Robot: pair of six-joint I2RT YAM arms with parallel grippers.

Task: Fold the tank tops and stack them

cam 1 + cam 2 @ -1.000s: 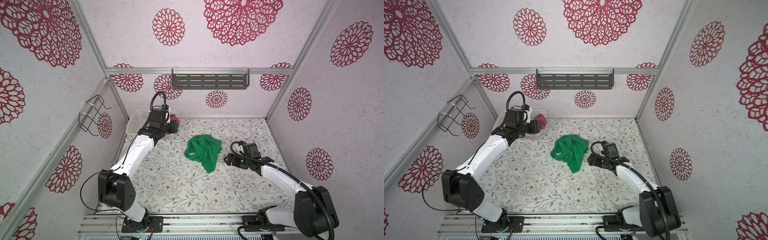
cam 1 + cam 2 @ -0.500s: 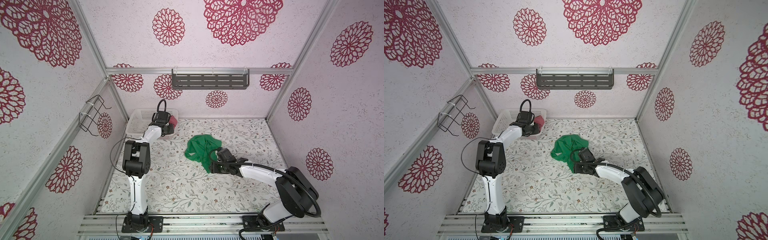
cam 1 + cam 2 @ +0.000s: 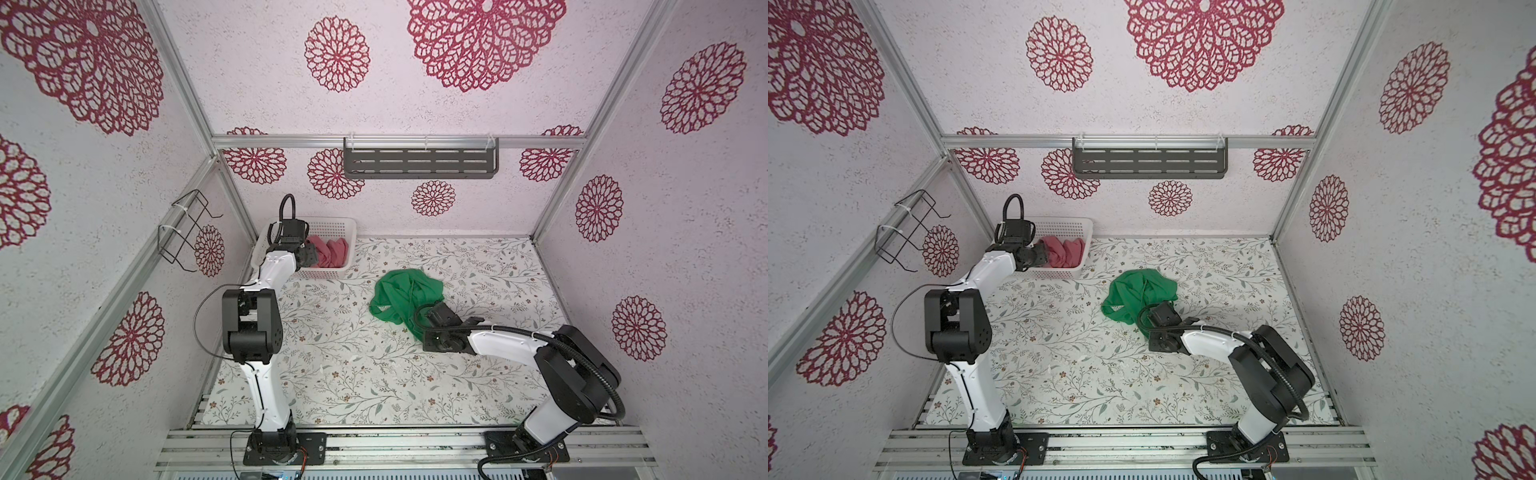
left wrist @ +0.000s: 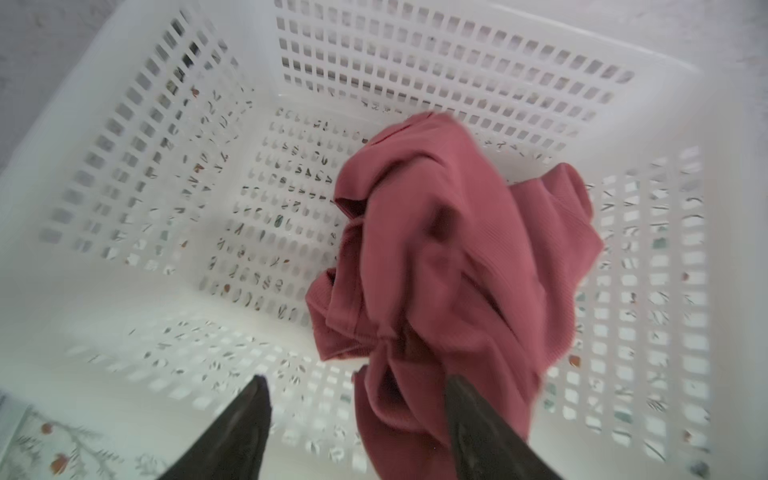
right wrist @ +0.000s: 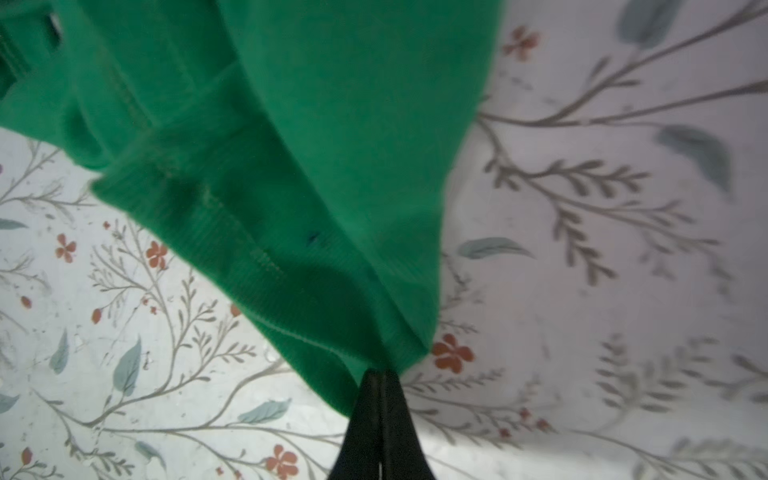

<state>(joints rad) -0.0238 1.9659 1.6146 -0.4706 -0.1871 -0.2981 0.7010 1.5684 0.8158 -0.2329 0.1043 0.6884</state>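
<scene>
At tabletop centre: green tank top (image 3: 405, 291), crumpled, tail running toward 6 o'clock.
Right pincer (image 5: 380, 376): clamped on that tail's hem; heap lies at 12 o'clock from it.
Left pincer (image 4: 355, 379): spread wide over rose tank top (image 4: 449, 257).
Basket (image 3: 328, 273): 10 o'clock corner, holding the rose tank top.
Nearer arm: right, for green.

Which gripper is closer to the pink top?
Left. The left gripper hangs open over the pink top in the basket; the right gripper is far off, shut on the green top.
</scene>
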